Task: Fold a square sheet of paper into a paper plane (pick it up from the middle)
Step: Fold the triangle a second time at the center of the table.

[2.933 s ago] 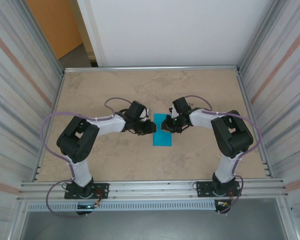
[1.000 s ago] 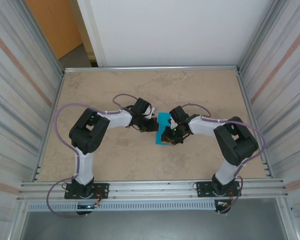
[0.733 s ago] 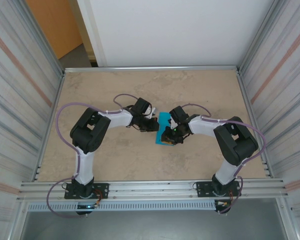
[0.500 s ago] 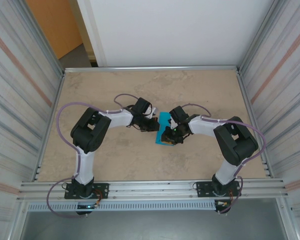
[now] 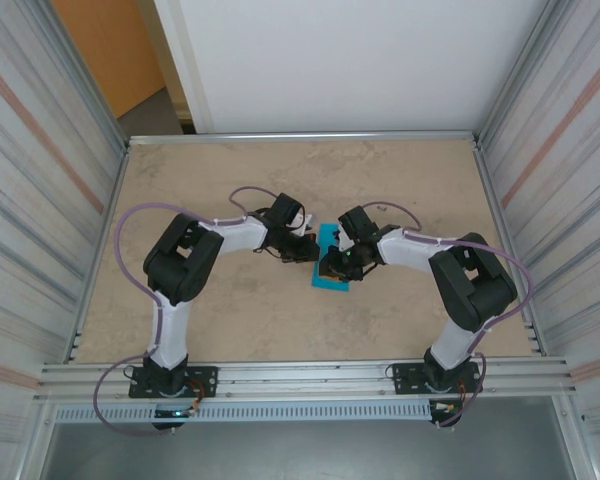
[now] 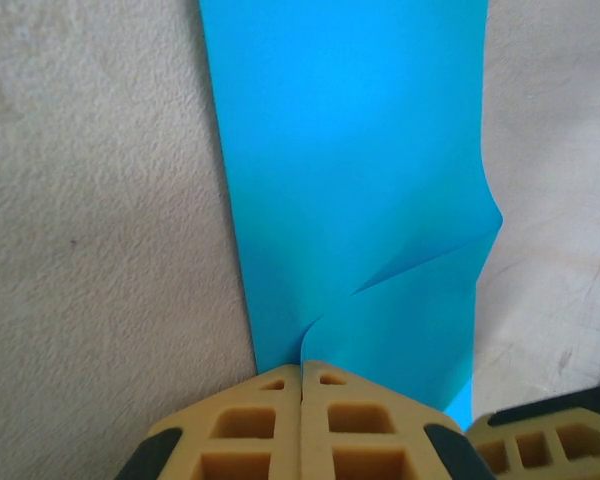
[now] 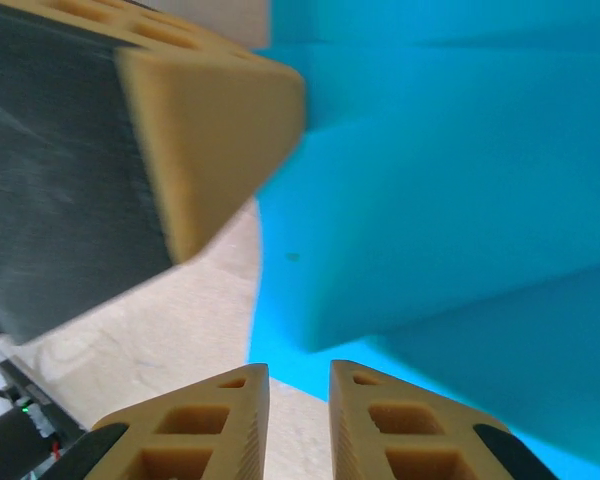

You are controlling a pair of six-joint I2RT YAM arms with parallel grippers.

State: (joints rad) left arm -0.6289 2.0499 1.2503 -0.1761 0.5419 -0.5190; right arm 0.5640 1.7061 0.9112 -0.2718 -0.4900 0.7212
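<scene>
We see both arms elbowed inward at mid-table, left gripper clenched on the edge of the square sheet of paper, right gripper low at the sheet's opposite edge, jaws a slit apart, grasping nothing.

Legible text, labels, brands, numbers, signs: none can be read on any surface in view.
</scene>
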